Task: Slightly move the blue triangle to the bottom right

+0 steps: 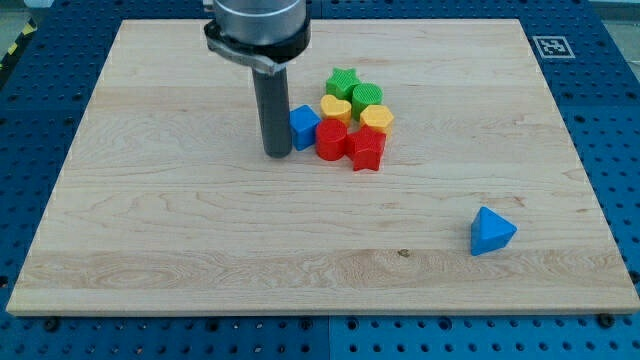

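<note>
— Where's the blue triangle (492, 232)?

— Down at the view's bottom right of the wooden board (150, 230), lying alone, well apart from everything else.

— And the rod?

— It stands upright near the view's top, left of centre. My tip (277, 154) rests on the board just beside the blue cube (304, 127), on that block's left; touching or a hair apart, I cannot tell. It is far from the triangle.

— Any fingers, open or closed?

— None to speak of; the arm ends in a plain dark rod, holding nothing.

— What's around the cube?

— A tight huddle to its right: a red block (331, 140) against it, a red star (367, 149) beside that, a yellow heart (335, 108) and a yellow block (377, 118) above them, then a green block (367, 96) and a green star (343, 80) at the top.
</note>
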Tool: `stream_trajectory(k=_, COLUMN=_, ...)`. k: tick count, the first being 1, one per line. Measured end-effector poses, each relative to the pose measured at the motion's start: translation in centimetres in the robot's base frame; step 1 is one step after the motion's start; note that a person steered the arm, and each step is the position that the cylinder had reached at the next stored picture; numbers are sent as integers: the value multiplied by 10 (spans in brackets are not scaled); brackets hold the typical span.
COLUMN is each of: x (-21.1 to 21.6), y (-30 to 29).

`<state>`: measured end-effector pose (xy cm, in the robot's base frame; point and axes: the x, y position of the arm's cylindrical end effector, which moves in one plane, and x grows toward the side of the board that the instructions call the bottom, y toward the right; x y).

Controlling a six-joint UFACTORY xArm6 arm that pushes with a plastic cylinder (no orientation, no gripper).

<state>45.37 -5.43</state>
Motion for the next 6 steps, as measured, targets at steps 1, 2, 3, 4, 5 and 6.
stream_trajectory(k=1, x=44, y=7)
stream_trajectory(k=2, x=71, y=62)
stream_trajectory(k=3, x=86, y=113)
stream_trajectory(k=4, x=98, y=160)
stream_trajectory(k=5, x=98, y=199)
stream_trajectory(k=6, x=60, y=231)
